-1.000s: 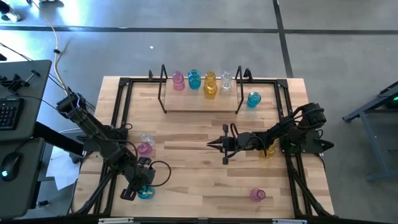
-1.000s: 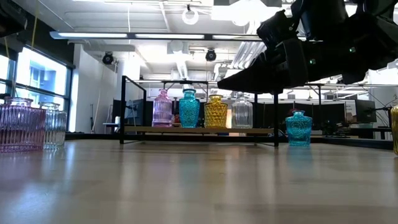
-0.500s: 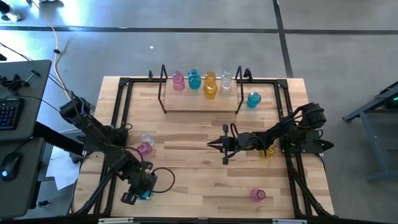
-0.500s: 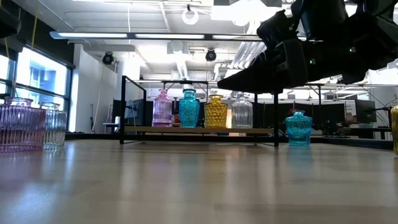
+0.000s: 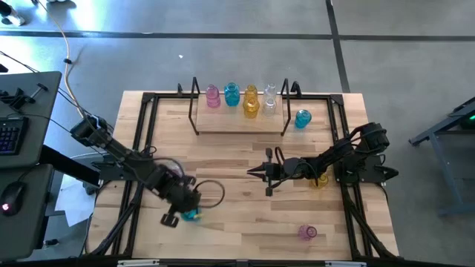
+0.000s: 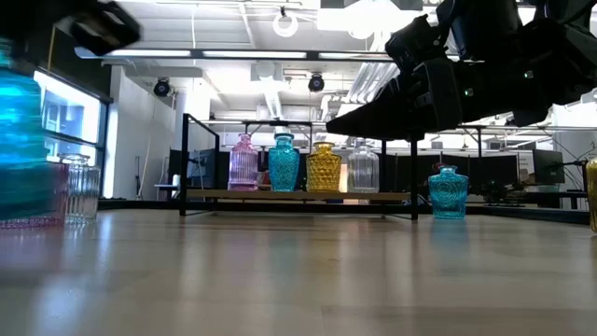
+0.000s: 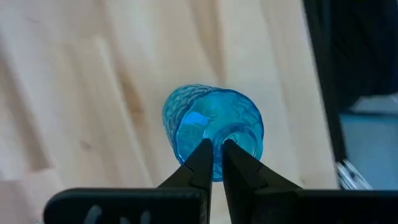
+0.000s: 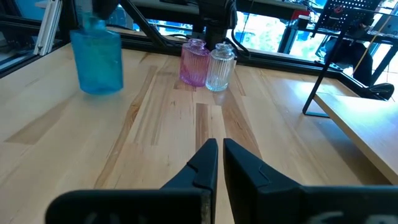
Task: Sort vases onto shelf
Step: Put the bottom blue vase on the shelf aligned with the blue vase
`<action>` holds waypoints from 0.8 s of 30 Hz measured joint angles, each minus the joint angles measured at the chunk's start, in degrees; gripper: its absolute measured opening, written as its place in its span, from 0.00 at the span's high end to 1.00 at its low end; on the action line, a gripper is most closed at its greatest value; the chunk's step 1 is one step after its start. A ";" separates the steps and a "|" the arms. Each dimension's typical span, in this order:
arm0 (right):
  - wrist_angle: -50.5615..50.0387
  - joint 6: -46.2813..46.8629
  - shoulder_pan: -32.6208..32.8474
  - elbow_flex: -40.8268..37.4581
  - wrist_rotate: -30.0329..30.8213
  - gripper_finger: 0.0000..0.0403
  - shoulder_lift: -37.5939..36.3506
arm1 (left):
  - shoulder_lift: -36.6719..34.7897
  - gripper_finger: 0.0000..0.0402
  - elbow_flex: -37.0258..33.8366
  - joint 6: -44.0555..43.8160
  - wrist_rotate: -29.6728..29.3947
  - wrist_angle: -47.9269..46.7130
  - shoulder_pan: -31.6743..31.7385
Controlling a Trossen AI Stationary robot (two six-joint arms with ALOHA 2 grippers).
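My left gripper (image 7: 216, 149) is shut on a teal-blue vase (image 5: 193, 215) over the table's near left part; the low view shows that vase (image 6: 23, 140) as a blur at the left. My right gripper (image 5: 252, 171) hangs shut and empty over the table's middle, pointing left. The shelf (image 5: 239, 132) stands on the table at the far edge and carries a pink vase (image 5: 213, 96), a teal vase (image 5: 231, 94), a yellow vase (image 5: 251, 100) and a clear vase (image 5: 270, 96). Two more vases, a pink one (image 8: 194, 62) and a clear one (image 8: 221, 67), stand on their bases at the left. My left gripper pinches the rim of the vase's mouth (image 7: 216, 138), one finger (image 7: 199, 163) outside the neck and the other reaching into the opening. The fingers come from above, pointing steeply down. The vase hangs upright below them, its base clear of the table.
A teal vase (image 5: 302, 118) stands right of the shelf, a yellow vase (image 5: 320, 180) beside my right arm, a pink vase (image 5: 307, 233) near the front right. A black rail frame (image 5: 145, 133) edges the table. Bare wood lies between the shelf and the grippers.
My left gripper has shut on the teal-blue vase's mouth near the front left corner. It has then carried it up and toward the table's right and far side. The vase has come off the table and stays upright.
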 joint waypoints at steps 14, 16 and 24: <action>-0.42 0.08 0.00 0.00 0.02 0.96 0.00 | 1.31 0.98 15.31 10.81 -3.96 -8.41 28.88; -0.48 0.07 0.00 0.00 0.00 0.96 0.00 | 3.19 0.98 19.14 12.51 -3.96 -10.65 33.25; -0.96 0.15 0.00 0.00 0.01 0.96 0.00 | 16.74 0.98 37.43 21.36 -4.18 -17.75 46.85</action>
